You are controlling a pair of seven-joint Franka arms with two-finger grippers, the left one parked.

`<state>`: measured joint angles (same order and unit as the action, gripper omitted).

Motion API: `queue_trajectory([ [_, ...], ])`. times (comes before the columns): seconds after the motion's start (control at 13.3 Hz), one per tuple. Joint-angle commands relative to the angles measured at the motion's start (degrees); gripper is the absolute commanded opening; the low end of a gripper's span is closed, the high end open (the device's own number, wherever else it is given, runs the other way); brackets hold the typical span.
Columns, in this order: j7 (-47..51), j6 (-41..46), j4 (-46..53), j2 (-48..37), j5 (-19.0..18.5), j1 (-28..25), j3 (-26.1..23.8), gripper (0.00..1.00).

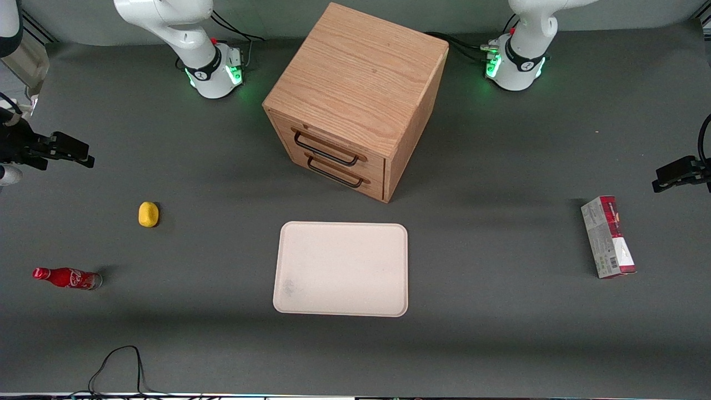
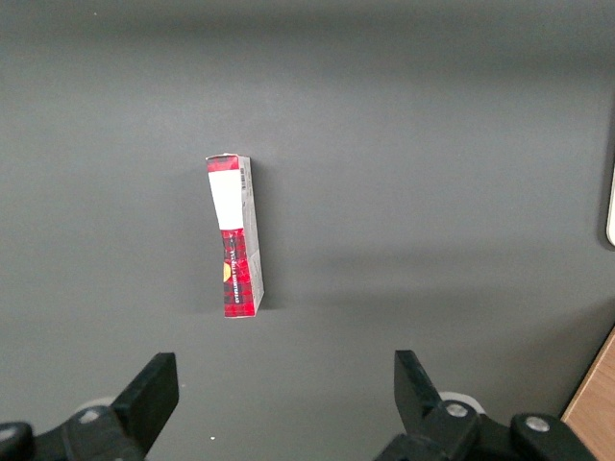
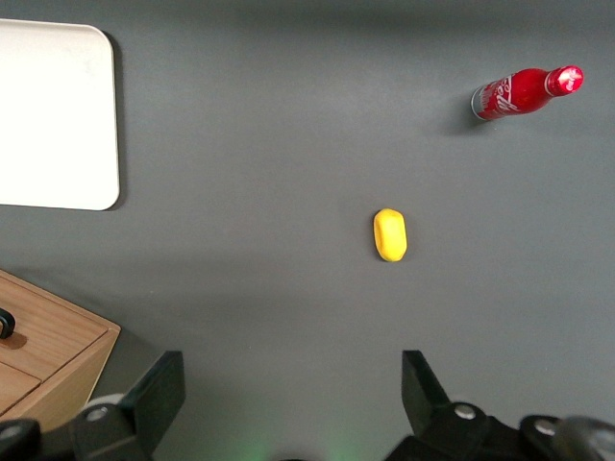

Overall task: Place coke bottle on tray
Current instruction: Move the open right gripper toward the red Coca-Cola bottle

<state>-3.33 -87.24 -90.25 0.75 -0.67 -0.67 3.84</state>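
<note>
The coke bottle [image 1: 68, 278], slim and red with a white logo and red cap, appears to stand upright on the grey table at the working arm's end, well apart from the tray. It also shows in the right wrist view [image 3: 519, 92]. The cream-white tray [image 1: 341, 269] lies flat mid-table in front of the wooden cabinet; one end of it shows in the right wrist view [image 3: 53, 115]. My right gripper [image 1: 78, 154] hangs high over the table's working-arm end, farther from the front camera than the bottle. Its fingers [image 3: 163, 389] are spread wide and hold nothing.
A small yellow object [image 1: 148, 214] lies between the gripper and the bottle, also seen in the right wrist view [image 3: 390, 234]. A wooden two-drawer cabinet [image 1: 355, 83] stands mid-table. A red-and-grey carton [image 1: 608, 236] stands toward the parked arm's end. A black cable [image 1: 119, 364] lies at the near table edge.
</note>
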Motion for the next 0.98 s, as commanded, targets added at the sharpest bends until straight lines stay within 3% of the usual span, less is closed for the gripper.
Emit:
queue_trajectory([
  [0.0, -1.8, 0.3, 2.9, 2.3, 0.2, 0.9, 2.7, 1.0],
  [0.3, -12.7, 0.2, 13.2, 12.1, 0.8, 1.8, 10.9, 1.0],
  [0.45, -17.0, 0.2, 19.2, 17.3, 1.4, 4.5, 12.5, 1.0],
  [0.68, -23.6, 0.5, 33.6, 28.1, 7.5, 12.5, 11.7, 1.0],
  [0.9, -27.9, 0.5, 42.8, 36.3, 8.6, 21.9, 4.6, 1.0],
])
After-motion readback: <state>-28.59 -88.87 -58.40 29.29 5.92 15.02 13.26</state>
